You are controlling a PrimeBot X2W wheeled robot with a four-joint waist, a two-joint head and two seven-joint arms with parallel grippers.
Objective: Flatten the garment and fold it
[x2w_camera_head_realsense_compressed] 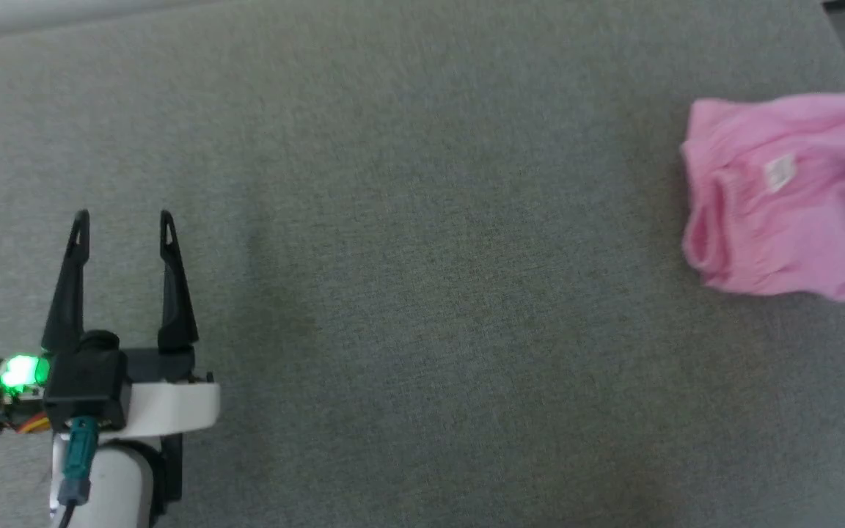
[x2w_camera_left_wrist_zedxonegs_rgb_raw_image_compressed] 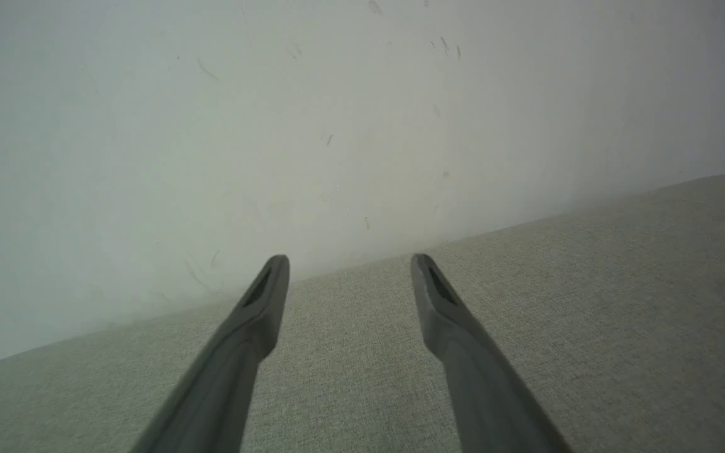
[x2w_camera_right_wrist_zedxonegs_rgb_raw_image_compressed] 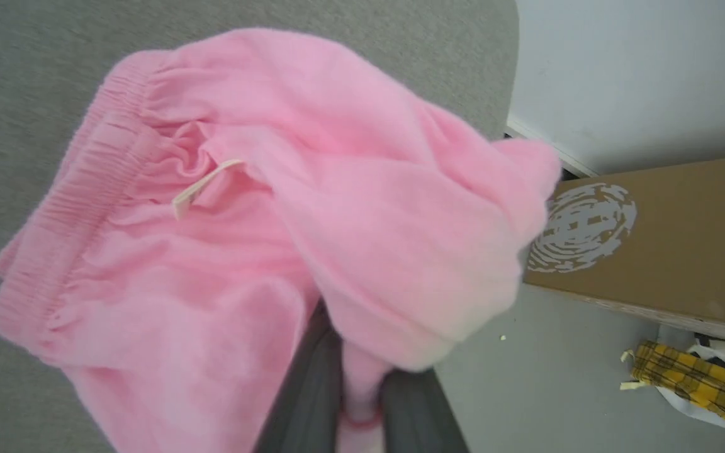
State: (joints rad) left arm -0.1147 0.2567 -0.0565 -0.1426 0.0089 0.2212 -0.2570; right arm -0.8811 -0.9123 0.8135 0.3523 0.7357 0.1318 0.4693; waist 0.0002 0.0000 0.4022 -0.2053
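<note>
The garment (x2w_camera_head_realsense_compressed: 782,198) is a pink pair of shorts, bunched at the far right of the grey cloth surface, its gathered waistband (x2w_camera_right_wrist_zedxonegs_rgb_raw_image_compressed: 79,207) and a small white label (x2w_camera_right_wrist_zedxonegs_rgb_raw_image_compressed: 202,187) showing. In the right wrist view my right gripper (x2w_camera_right_wrist_zedxonegs_rgb_raw_image_compressed: 359,384) is shut on a fold of the garment (x2w_camera_right_wrist_zedxonegs_rgb_raw_image_compressed: 350,207), with pink cloth draped over and between its dark fingers (x2w_camera_right_wrist_zedxonegs_rgb_raw_image_compressed: 309,390). My left gripper (x2w_camera_head_realsense_compressed: 123,227) stands open at the lower left, far from the garment, with nothing between its fingers. In the left wrist view the left gripper (x2w_camera_left_wrist_zedxonegs_rgb_raw_image_compressed: 348,270) hovers over bare surface.
A grey cloth surface (x2w_camera_head_realsense_compressed: 422,293) spans the head view; a pale wall (x2w_camera_left_wrist_zedxonegs_rgb_raw_image_compressed: 274,126) rises behind it. Past its right edge are a cardboard box (x2w_camera_right_wrist_zedxonegs_rgb_raw_image_compressed: 664,239) with a white print, a yellow plaid cloth (x2w_camera_right_wrist_zedxonegs_rgb_raw_image_compressed: 696,384) and pale floor (x2w_camera_right_wrist_zedxonegs_rgb_raw_image_compressed: 557,390).
</note>
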